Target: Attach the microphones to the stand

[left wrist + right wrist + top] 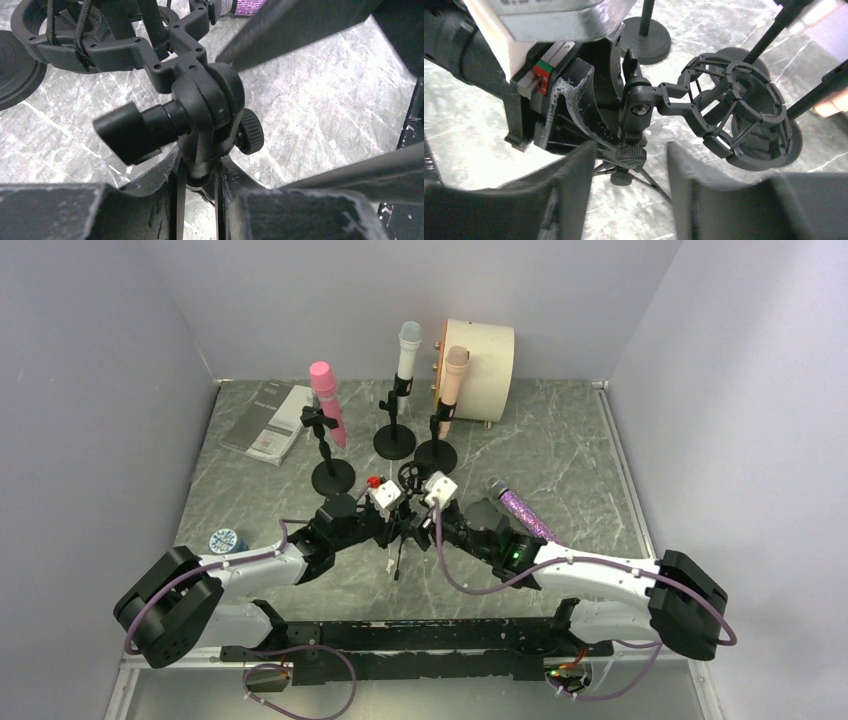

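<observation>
Left gripper (pixel 199 172) is clamping shock-mount stand (pixel 205 100), clear only wrist-side | right gripper (pixel 631 155) gaping | purple microphone (pixel 522 512) lying diagonally, head pointing far-left

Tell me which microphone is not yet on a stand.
The purple glitter mic: it lies flat on the table, while the pink mic, white mic and peach mic are held in stands.

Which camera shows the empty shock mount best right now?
Right wrist: the whole shock mount is visible, cage and arm. Left wrist crops it at the frame's top; top external shows it only as a small dark ring.
</observation>
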`<state>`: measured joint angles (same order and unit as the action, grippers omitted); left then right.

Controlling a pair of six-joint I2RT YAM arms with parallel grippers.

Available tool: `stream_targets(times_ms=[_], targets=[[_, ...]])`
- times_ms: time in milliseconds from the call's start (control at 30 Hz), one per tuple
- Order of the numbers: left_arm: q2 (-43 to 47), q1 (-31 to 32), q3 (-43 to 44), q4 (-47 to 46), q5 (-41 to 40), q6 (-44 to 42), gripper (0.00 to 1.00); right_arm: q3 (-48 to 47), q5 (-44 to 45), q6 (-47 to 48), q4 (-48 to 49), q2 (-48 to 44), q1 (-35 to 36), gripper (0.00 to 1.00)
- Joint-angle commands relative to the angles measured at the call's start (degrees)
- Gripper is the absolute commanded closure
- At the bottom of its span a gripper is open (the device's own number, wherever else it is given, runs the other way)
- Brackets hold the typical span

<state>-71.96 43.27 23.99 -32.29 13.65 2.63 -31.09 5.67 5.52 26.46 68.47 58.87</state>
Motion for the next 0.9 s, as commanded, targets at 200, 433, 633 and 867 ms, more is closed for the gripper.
stream_targets(times_ms=[200,433,633,867], targets=[[-1.6,0.8,-0.4,-4.9,4.7,3.3,0.97,-2.7,9.2,-48.6,-11.6,-6.9,-1.4,0.33],[-2.1,0.7,-0.9,-6.6,4.7,3.5,0.97,3.8,7.5,-67.7,-4.3,-7.0,-2.3,0.37],[-2.2,0.7,-1.2,-6.4,4.9,3.0,0.98,7.0,2.7,-68.1,9.2,-3.6,-4.5,0.40],[-1.6,0.7,-1.2,-5.2,5.9,2.1,0.97,6.7,1.3,-58.1,14.1,-2.8,-5.6,0.55]])
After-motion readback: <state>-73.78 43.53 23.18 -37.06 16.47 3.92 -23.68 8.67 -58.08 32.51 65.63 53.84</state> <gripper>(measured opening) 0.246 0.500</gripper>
